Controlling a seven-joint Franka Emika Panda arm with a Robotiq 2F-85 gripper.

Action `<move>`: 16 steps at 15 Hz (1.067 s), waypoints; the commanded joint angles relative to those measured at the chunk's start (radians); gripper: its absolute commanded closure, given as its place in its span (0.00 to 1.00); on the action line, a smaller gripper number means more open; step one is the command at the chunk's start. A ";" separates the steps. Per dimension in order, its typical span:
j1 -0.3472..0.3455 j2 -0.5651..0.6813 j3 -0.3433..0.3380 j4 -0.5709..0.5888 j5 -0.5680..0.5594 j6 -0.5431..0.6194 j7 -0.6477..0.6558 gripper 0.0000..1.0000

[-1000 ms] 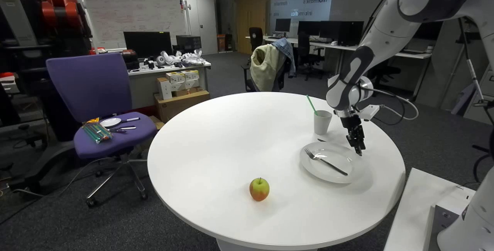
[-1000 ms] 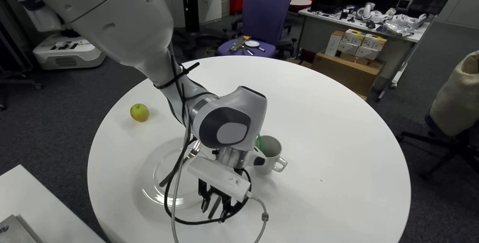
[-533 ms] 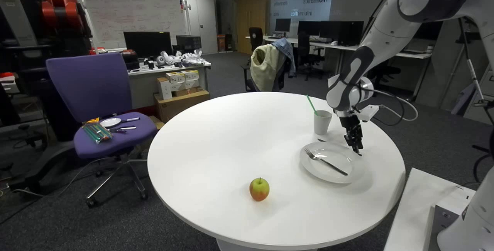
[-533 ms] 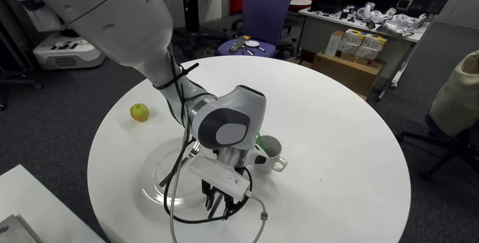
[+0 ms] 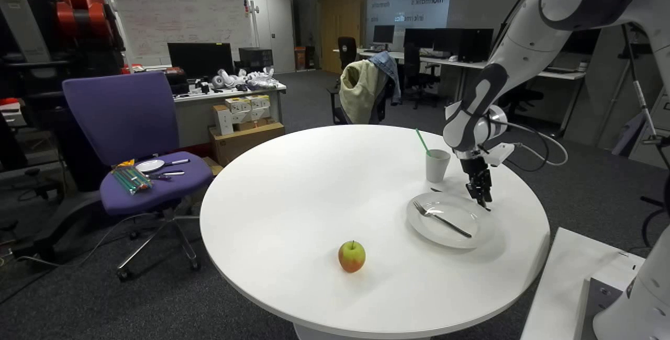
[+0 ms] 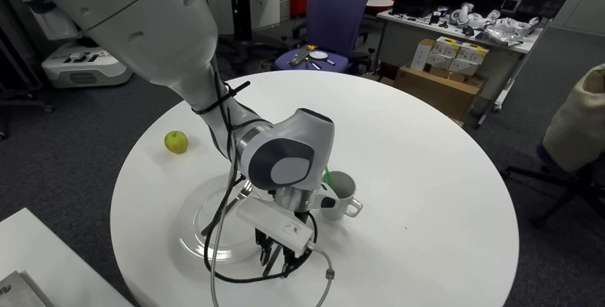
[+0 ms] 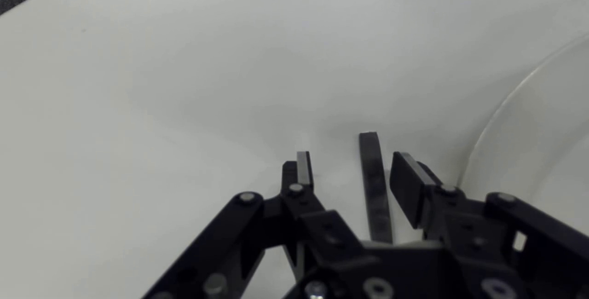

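In the wrist view my gripper [image 7: 353,165] stands open over the white table, its fingers on either side of a flat dark cutlery handle [image 7: 375,184]. The handle lies nearer the right-hand finger, with a gap showing on both sides. In an exterior view the handle [image 6: 273,260] shows between the fingertips. Beside it is a white plate [image 5: 429,234] with a fork [image 5: 445,222] lying across it. A thin dark end [image 5: 435,190] pokes out behind the plate, perhaps the same utensil; its middle is hidden. Near the wrist stands a white mug [image 6: 347,189] with a green straw [image 5: 422,141].
An apple [image 5: 352,256] sits on the round table [image 5: 293,199], away from the plate. A loose cable [image 6: 253,280] loops around the gripper. A purple chair [image 5: 157,188] with packaged items stands beyond the table. A white side bench [image 5: 565,272] is close to the robot base.
Over the second my gripper has shifted slightly, towards the mug side, along the handle, and its jaws look a little narrower. The utensils, plate, mug and apple have stayed put.
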 commanded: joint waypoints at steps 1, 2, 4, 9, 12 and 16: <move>0.013 -0.043 -0.013 -0.046 -0.027 0.026 0.027 0.47; 0.014 -0.042 -0.014 -0.046 -0.028 0.027 0.029 0.47; 0.015 -0.041 -0.015 -0.047 -0.030 0.032 0.034 0.46; 0.015 -0.038 -0.019 -0.045 -0.033 0.035 0.044 0.47; 0.012 -0.037 -0.021 -0.042 -0.032 0.034 0.049 0.47; 0.009 -0.036 -0.026 -0.037 -0.029 0.030 0.050 0.47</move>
